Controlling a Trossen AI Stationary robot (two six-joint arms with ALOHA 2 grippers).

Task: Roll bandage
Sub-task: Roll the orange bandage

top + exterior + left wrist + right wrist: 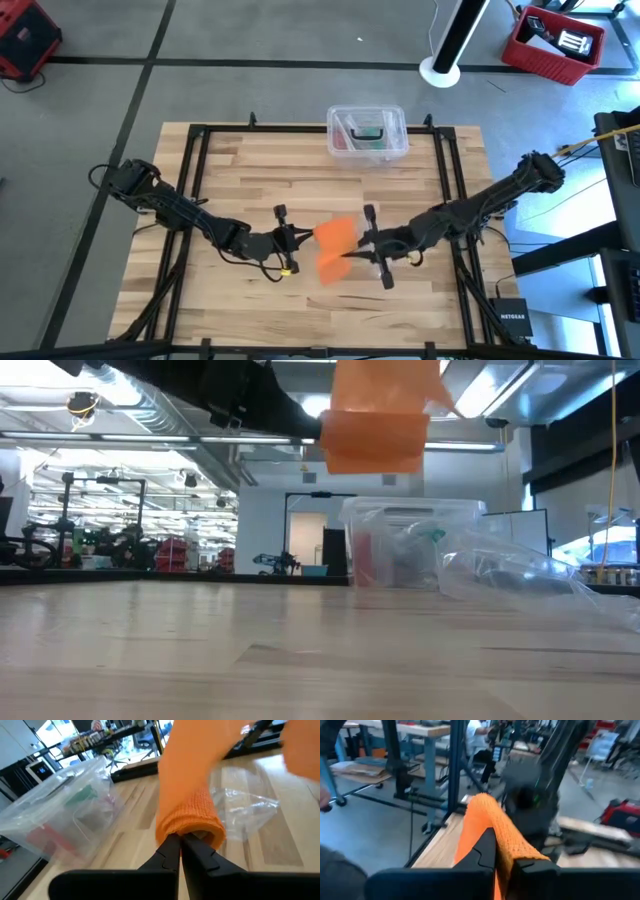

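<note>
The bright orange bandage (pixel 335 243) hangs in the air over the middle of the table, between my two grippers. In the low view it shows as a broad orange flap (pixel 375 425) high above the wood. My left gripper (pixel 305 238) comes from the table's left and is shut on one end of it. My right gripper (pixel 358 248) comes from the table's right and is shut on the other side. In the left wrist view the band (pixel 190 785) runs away from the fingers toward the other arm. My left gripper pinches a bunched, doubled end of the bandage (pixel 192 827) between its two fingers. The fingers lie about level, coming from the table's left. The fabric is lifted clear of the table. My right gripper pinches the bandage's fabric (pixel 507 840) between its two fingers, about level from the table's right. The band runs forward from the fingers toward the left arm, clear of the table.
A clear plastic box (pixel 367 133) with small items inside stands at the far edge, middle. A crumpled clear plastic bag (pixel 520 575) lies on the wood near it. Black frame rails (pixel 195 170) run along the table's sides.
</note>
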